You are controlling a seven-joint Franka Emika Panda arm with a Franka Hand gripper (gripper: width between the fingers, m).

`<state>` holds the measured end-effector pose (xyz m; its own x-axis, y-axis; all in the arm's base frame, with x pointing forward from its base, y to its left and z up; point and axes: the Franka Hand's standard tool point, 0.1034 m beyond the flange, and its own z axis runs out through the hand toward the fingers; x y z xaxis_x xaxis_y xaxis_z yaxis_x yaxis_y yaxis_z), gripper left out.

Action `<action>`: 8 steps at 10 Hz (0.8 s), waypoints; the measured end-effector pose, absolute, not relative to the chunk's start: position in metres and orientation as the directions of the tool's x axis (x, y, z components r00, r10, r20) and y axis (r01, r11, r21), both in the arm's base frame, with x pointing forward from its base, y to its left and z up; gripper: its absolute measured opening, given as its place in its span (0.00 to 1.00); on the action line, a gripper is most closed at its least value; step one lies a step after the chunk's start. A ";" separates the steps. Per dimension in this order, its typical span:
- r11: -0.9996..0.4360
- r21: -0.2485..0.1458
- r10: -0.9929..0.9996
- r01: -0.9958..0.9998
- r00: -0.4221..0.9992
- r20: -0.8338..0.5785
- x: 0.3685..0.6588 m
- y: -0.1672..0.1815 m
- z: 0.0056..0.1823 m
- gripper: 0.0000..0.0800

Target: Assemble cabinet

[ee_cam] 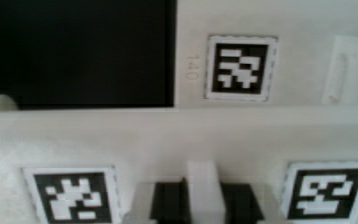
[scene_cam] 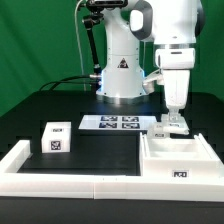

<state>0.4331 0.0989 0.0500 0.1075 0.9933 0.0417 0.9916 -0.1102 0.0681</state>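
- Black surface carries the parts.
- White blocky plastic cabinet box body sits at the exterior view's right.
- White tagged cube block stands well apart from it.
- Hand straddles the body's thin wall and grips it.

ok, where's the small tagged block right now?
Exterior view's left: the small block stands on the black table, just inside the corner of the border rail, apart from the marker board and far from the box body on that view's right.
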 end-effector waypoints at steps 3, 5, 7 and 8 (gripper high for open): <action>-0.103 0.068 0.994 0.992 0.100 0.041 0.434 0.099 0.050 0.09; -0.075 0.078 0.997 0.994 0.072 0.040 0.450 0.099 0.052 0.09; -0.088 0.081 0.996 0.993 0.085 0.040 0.463 0.103 0.053 0.09; -0.088 0.078 0.996 0.993 0.085 0.040 0.462 0.103 0.052 0.09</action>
<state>0.4617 0.1027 0.0522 0.0848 0.9956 0.0398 0.9930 -0.0877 0.0785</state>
